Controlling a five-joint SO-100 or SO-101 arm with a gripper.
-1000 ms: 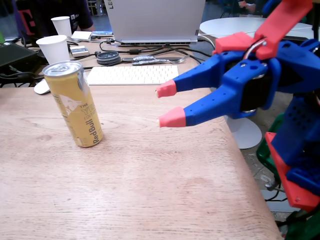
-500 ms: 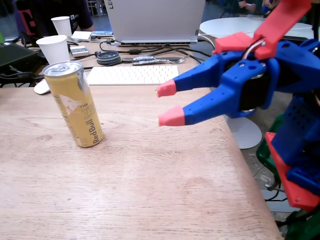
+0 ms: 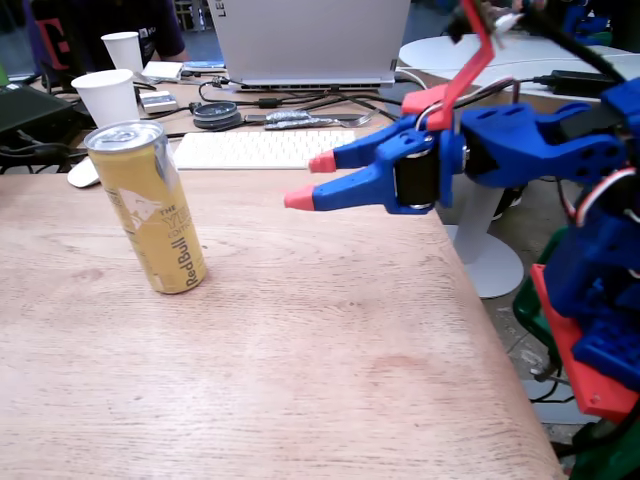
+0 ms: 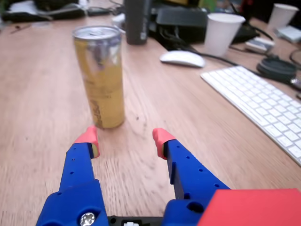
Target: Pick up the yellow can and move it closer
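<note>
The yellow can (image 3: 148,207) stands upright on the wooden table at the left of the fixed view, silver top up, dark lettering down its side. In the wrist view the yellow can (image 4: 100,77) rises just beyond my fingertips, slightly left of the gap. My blue gripper (image 3: 310,180) with pink tips hovers above the table to the can's right, pointing toward it with a clear gap between. The gripper (image 4: 124,139) is open and holds nothing.
A white keyboard (image 3: 262,149), a white mouse (image 4: 182,58), white paper cups (image 3: 107,97) and cables lie behind the can. A laptop (image 3: 310,40) stands at the back. The table edge (image 3: 490,330) drops off at the right, beside the arm's base.
</note>
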